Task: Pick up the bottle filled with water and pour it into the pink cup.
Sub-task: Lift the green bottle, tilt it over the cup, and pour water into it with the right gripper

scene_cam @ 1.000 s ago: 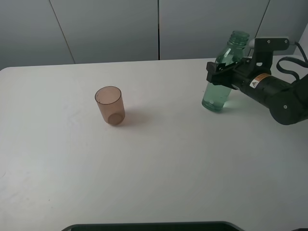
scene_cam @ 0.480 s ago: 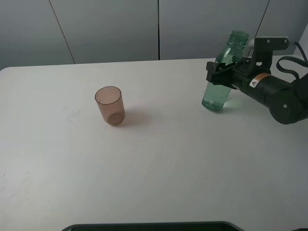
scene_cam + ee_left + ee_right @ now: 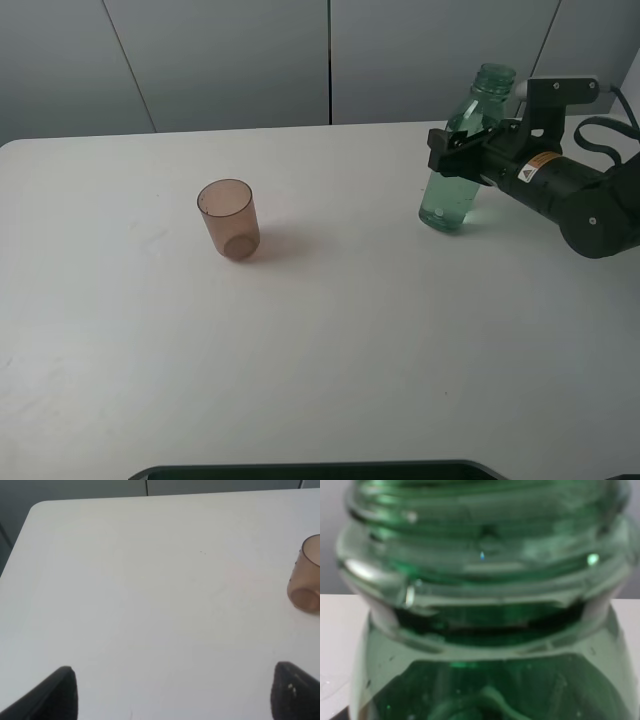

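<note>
Next to nothing has changed over the last second: the bottle is seen in the same spot at the far right of the table, and the arm has barely stirred. The right claw is clamped shut around the bottle's upper body, just below the shoulders, and the grip is being held steady. The bottle is tipped, its open neck leaning away toward the right. Its base is either touching the table or just clear of it; which one cannot be told from the overhead view. In the right wrist view the frame is filled by the threaded green neck, so the catch is confirmed close up.

The cup is standing upright, well apart from the bottle, over on the left half of the table. The left claw is held wide open with nothing in it, the cup sitting off to one side of it.

The pick looks secured, but the lift is judged hardly begun. The carry across to the cup and the pour are yet to be done.
</note>
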